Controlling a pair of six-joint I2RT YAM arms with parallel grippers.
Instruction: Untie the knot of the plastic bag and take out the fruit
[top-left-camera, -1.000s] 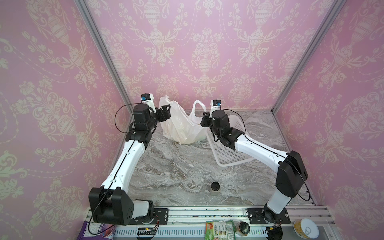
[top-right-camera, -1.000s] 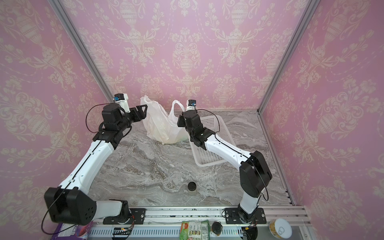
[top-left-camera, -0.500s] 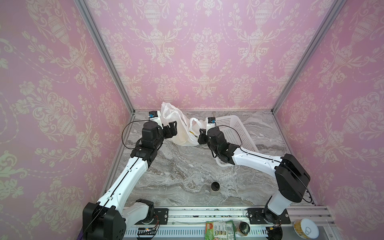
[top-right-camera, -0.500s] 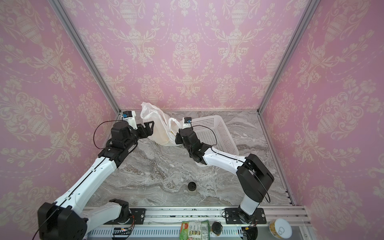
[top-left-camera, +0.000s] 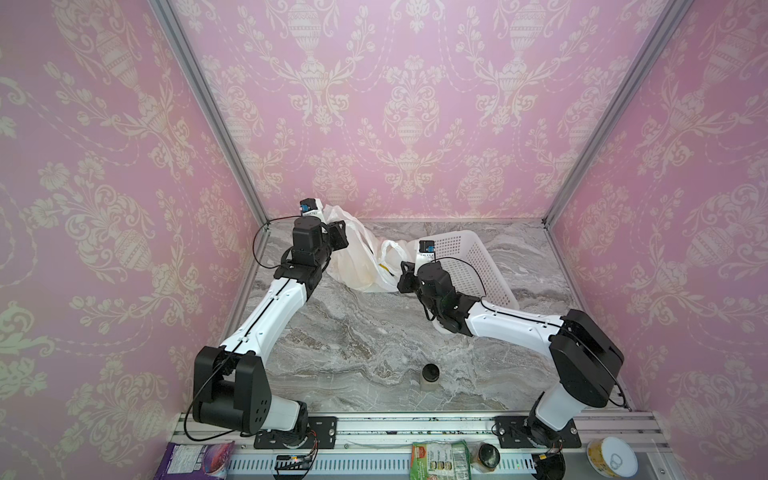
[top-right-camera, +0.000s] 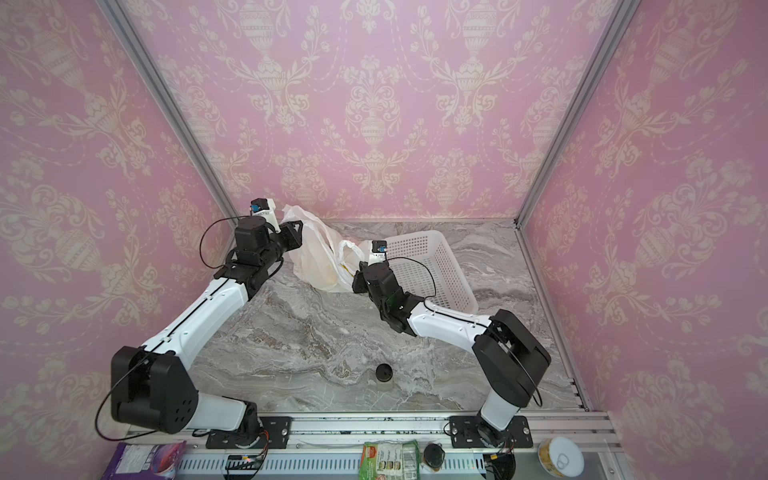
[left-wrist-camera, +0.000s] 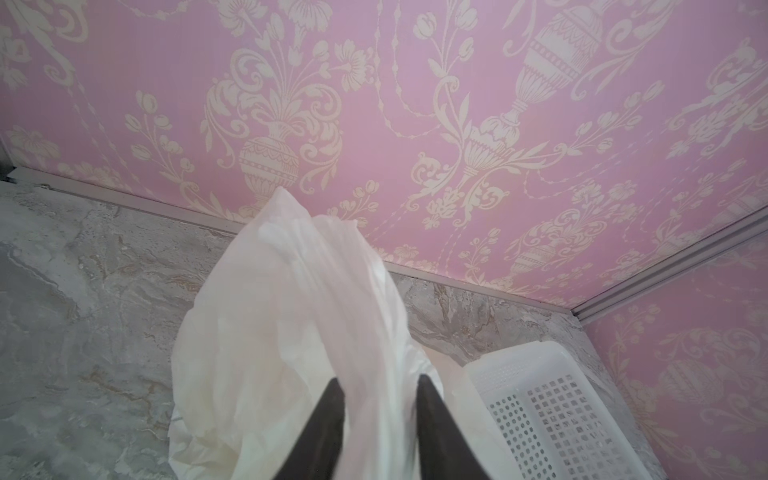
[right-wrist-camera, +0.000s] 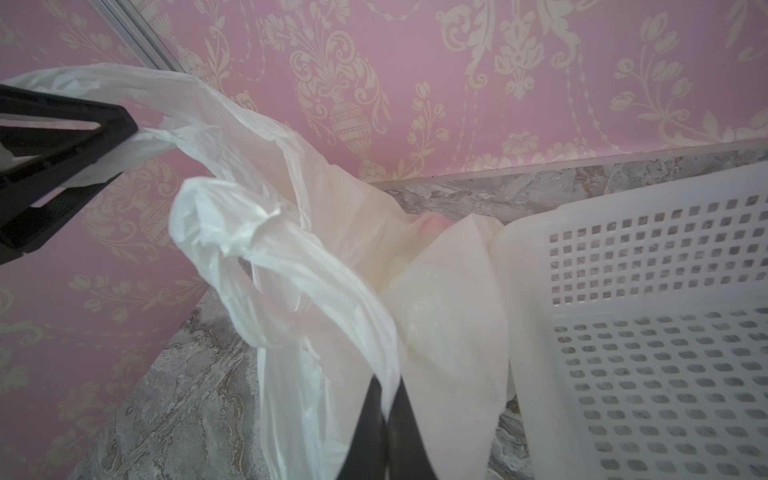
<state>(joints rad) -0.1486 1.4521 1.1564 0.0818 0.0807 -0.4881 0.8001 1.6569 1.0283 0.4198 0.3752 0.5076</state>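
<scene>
Plastic bag (top-left-camera: 357, 266) is sitting at the back of the marble table (top-left-camera: 374, 332), towards the left in both top views, with its belly resting on the tabletop just beside the white basket (top-left-camera: 469, 257). Both arms are gripping it. The left gripper (top-left-camera: 338, 237) is pinching a bunched band of film at the bag's upper edge and holding it high by the back wall, while the right gripper (top-left-camera: 405, 276) is clamping flat on a handle strap low down, next to the basket. No tied knot is showing in any view, and one handle loop (right-wrist-camera: 220, 216) is hanging free, so I am judging the mouth to be open already. The coming move is turning on how the bag is stretching between the two grips. Its long axis is running from the left gripper, high and far back, down to the right gripper, low and nearer. The fruit is lying inside at the low end: a pink piece (right-wrist-camera: 432, 224) is peeping past the film and a yellow piece (top-left-camera: 385, 269) is showing through it, both closer to the right gripper than to the left. By that reading the right arm is better placed to reach in, but it is occupied, and letting go is risking a collapsed mouth.
</scene>
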